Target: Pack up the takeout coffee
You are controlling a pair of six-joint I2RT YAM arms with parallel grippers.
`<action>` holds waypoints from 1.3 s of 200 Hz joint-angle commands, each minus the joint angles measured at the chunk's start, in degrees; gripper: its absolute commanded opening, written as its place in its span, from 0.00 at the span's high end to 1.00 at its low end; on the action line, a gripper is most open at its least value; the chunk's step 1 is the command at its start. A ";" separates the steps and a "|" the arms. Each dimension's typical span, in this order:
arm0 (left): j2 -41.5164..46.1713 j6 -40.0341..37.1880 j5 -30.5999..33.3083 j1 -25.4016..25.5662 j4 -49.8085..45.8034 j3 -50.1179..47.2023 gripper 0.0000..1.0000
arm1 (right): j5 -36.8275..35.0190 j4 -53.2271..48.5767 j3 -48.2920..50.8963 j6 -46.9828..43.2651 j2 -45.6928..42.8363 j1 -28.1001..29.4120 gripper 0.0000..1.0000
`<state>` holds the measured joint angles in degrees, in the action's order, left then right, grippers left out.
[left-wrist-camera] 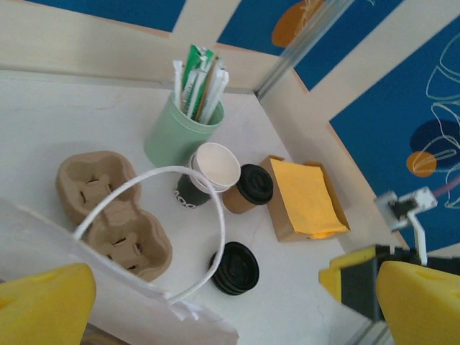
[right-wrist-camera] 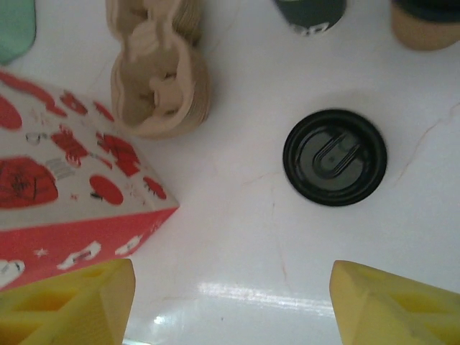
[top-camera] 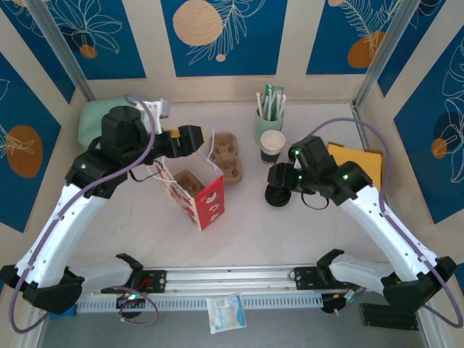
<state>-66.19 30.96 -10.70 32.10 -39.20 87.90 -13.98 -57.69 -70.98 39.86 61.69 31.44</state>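
The takeout coffee (left-wrist-camera: 248, 188), a tan cup with a black lid, stands beside a black-sided open cup (left-wrist-camera: 208, 172). Its tan base shows at the top right of the right wrist view (right-wrist-camera: 428, 25). My right gripper (right-wrist-camera: 230, 309) hangs open above the bare table, nothing between its fingers. A loose black lid (right-wrist-camera: 335, 157) lies just ahead of it. My left gripper (top-camera: 194, 138) is open wide over the red-and-white paper bag (top-camera: 201, 192), and the bag's white handle loop (left-wrist-camera: 219, 215) curves between its fingers.
A brown cup carrier (top-camera: 226, 156) lies behind the bag. The mint-green cup of sticks (top-camera: 268, 119) stands at the back. A yellow-brown paper pouch (top-camera: 355, 159) lies at the right wall, a pale green box (top-camera: 94, 116) at the back left.
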 commanded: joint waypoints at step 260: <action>-31.18 -13.64 -1.67 16.51 -3.60 25.04 0.01 | 6.23 -12.86 -31.05 -16.10 44.14 -27.36 0.30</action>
<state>-96.53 18.92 -12.01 47.94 -41.63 111.18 -8.54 -67.16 -98.76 25.85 103.63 3.51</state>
